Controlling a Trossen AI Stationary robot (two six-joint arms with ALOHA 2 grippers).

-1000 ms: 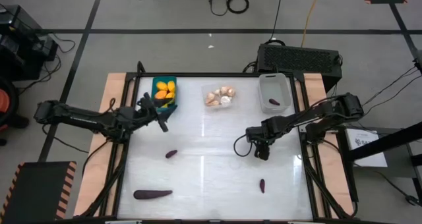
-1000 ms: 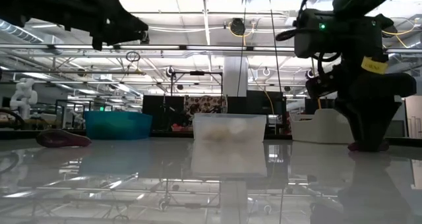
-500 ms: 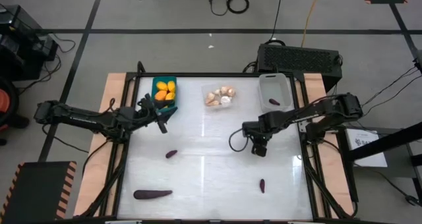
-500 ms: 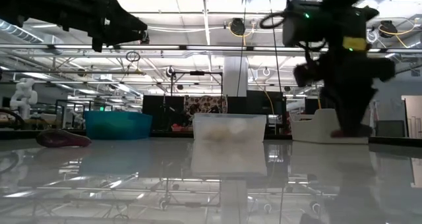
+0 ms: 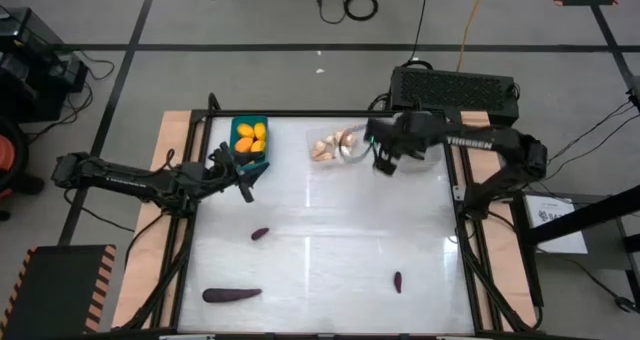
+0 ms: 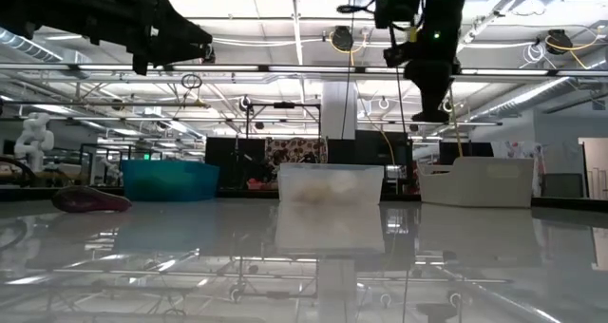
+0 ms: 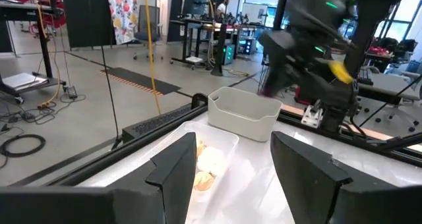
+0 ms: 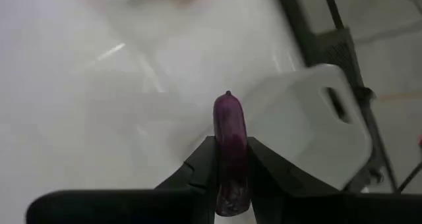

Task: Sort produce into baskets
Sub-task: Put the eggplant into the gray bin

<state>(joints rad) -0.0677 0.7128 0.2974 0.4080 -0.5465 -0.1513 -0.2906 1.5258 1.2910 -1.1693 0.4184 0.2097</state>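
High view: the right hand [image 5: 384, 158] hangs between the clear tray [image 5: 333, 146] and white-grey bin [image 5: 418, 138]. Right wrist view: it clamps a purple eggplant piece [image 8: 229, 138], bin just ahead, likely for dropping. The left hand [image 5: 240, 176] waits, wide.

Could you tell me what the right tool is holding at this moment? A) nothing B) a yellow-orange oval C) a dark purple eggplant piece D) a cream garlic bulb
C: in the right wrist view the right tool is clamped on a dark purple eggplant piece, with the white-grey basket just beyond it.
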